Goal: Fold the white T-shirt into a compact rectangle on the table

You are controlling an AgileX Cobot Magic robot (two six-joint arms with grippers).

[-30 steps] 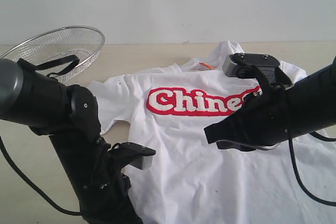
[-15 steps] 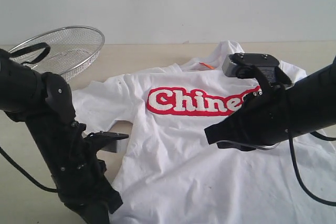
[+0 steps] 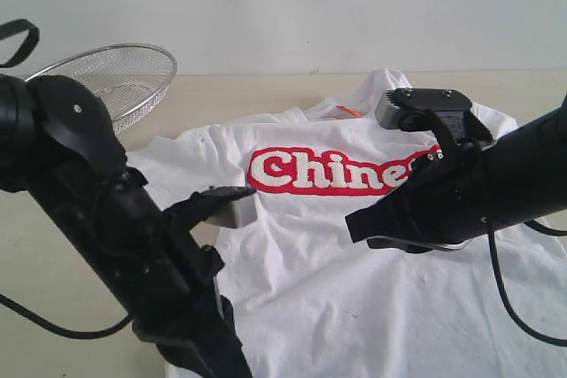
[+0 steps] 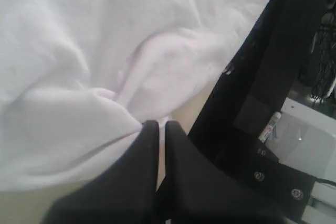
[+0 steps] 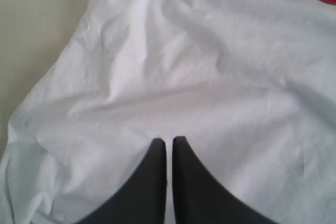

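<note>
White T-shirt (image 3: 337,245) on beige table (image 3: 266,93)

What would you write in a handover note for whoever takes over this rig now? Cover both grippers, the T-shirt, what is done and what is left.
Left gripper: shut, pinching bunched cloth of the white T-shirt.
Right gripper: shut, tips over the shirt near the red lettering; grip not confirmed.
Shirt: spread face up on the table, wire-mesh basket apart from it.
Done: no fold visible.
To do: every fold into a compact rectangle.
</note>
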